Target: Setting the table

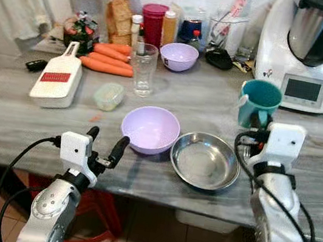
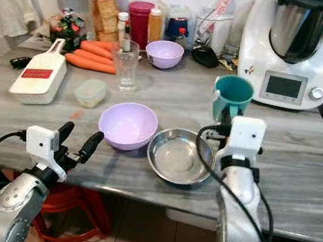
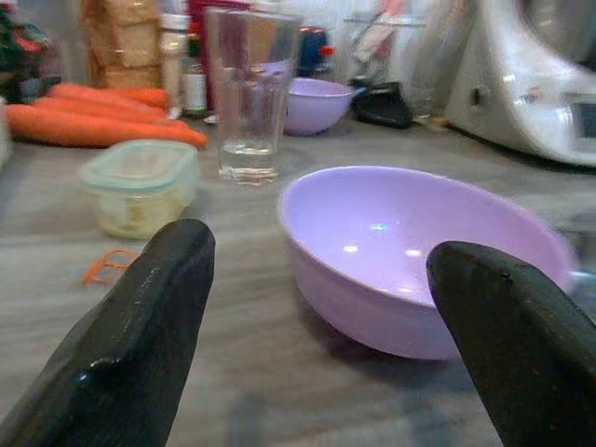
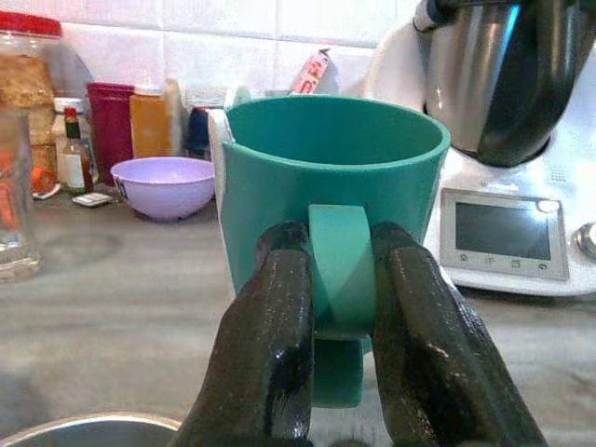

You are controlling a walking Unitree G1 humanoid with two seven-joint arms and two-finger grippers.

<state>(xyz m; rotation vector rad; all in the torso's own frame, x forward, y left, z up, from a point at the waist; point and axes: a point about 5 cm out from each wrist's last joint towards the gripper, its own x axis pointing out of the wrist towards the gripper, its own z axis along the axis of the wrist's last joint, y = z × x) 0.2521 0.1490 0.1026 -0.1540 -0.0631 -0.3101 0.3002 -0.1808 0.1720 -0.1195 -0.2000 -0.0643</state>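
A teal mug (image 1: 260, 103) is held above the grey table (image 1: 213, 107) before a white kitchen machine (image 1: 315, 53), its handle clamped between the right gripper's (image 4: 340, 279) fingers. The left gripper (image 1: 106, 144), fingers apart, hovers just beside a large lilac bowl (image 1: 150, 129), which touches a steel bowl (image 1: 204, 160). Both bowls are bare inside. A smaller lilac bowl (image 1: 178, 56), a drinking glass (image 1: 143, 69) and four carrots (image 1: 107, 58) sit behind.

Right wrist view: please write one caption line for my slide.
Right gripper shut on the handle of the teal mug, held above the grey table before a kitchen machine.
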